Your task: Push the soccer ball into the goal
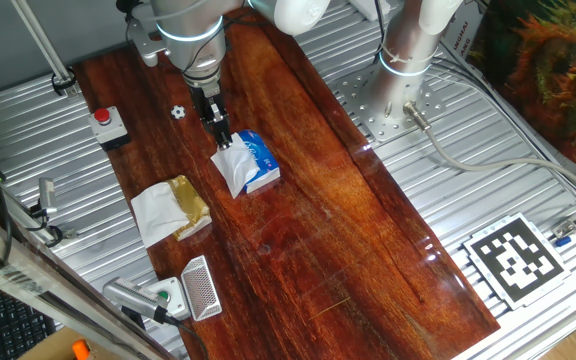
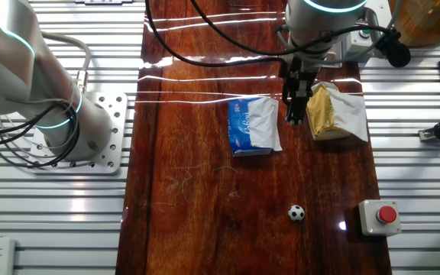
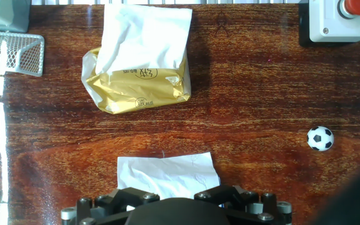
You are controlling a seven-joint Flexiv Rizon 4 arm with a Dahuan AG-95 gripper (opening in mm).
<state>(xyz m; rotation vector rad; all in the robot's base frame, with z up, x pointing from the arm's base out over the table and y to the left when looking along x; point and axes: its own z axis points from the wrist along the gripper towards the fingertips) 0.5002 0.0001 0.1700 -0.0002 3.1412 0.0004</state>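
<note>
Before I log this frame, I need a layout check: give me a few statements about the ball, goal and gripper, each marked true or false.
1. The ball lies inside the goal. False: it lies on bare wood, far from it.
2. The gripper hangs between the blue pack and the gold pack. True.
3. The gripper touches the ball. False: they are well apart.
4. A red button sits near the ball. True.

Two fixed cameras look steeply down on the counter (image 1: pixel 298 250) from opposite ends; the hand camera looks straight down, close.
</note>
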